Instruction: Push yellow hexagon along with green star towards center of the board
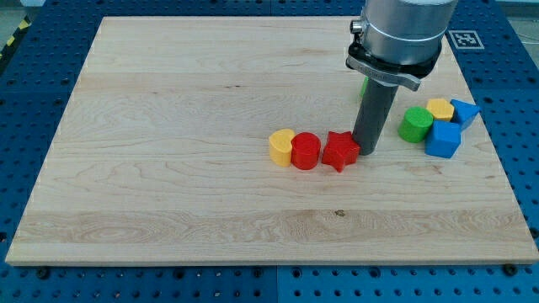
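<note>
**Op:** Where's your tip?

**Me:** My tip (365, 152) is down on the surface (168, 126), touching or just right of the red star (340, 151). No hand on this arm, just the rod, so nothing to open or shut.

**Op:** What's in that row?

**Me:** Three blocks touching, a bit right of the board's middle: yellow heart-like block (281, 146) at the view's left, red cylinder (305, 151) in the middle, red star at the right end next to my tip.

**Op:** Task blocks?

**Me:** Yellow hexagon (440, 108) sits near the view's right edge, well apart from my tip. It's in a tight cluster: green block (414, 124) just left of it, blue cube (443, 140) just below, another blue block (464, 113) just right, shape looks wedge-like but can't say for sure.

**Op:** Green star?

**Me:** Can't tell whether that green block is a star; it looks rounded from here. There's also a sliver of green (364, 87) showing behind the rod's left side, mostly hidden, shape unknown.
</note>
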Robot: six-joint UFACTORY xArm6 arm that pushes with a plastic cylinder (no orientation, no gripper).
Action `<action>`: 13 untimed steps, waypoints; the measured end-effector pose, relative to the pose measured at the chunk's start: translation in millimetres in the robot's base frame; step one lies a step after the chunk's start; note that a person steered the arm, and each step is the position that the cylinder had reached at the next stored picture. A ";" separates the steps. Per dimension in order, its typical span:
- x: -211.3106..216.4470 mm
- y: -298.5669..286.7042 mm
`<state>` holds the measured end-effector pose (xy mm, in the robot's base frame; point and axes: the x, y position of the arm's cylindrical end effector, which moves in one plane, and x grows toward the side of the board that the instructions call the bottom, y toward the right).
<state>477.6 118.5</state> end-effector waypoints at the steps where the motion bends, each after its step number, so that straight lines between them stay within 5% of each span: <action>1: -24.3 0.0; 3: -103.4 -41.7; 5: -161.3 100.8; 6: -145.7 208.2; 7: -127.9 226.8; 10: -17.0 226.7; 13: -52.1 114.8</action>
<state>425.5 233.3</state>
